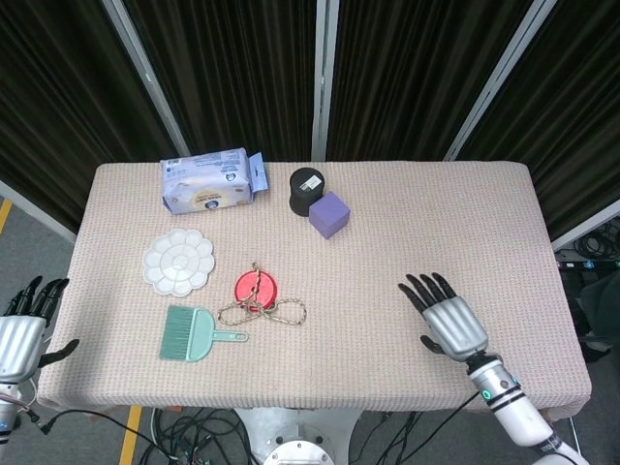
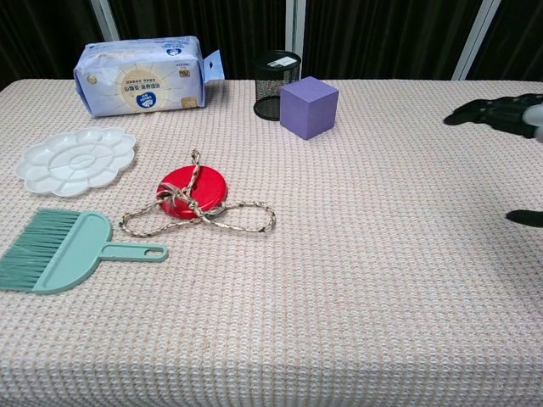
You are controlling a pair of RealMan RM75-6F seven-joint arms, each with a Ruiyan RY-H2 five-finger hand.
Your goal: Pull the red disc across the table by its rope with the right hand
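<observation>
The red disc (image 1: 257, 287) (image 2: 192, 191) lies flat on the table's left half, with its braided rope (image 1: 276, 311) (image 2: 242, 219) knotted over it and looped on the cloth to its right. My right hand (image 1: 449, 320) (image 2: 506, 114) hovers over the right half of the table, fingers spread and holding nothing, well to the right of the rope. Off the table's left front corner my left hand (image 1: 21, 327) hangs with fingers apart, empty.
A teal hand brush (image 1: 193, 334) (image 2: 64, 251) lies just left of the rope. A white paint palette (image 1: 178, 261), a wipes pack (image 1: 205, 180), a black mesh cup (image 1: 306, 190) and a purple cube (image 1: 329, 214) sit further back. The woven tabletop (image 1: 407, 232) spreads between rope and right hand.
</observation>
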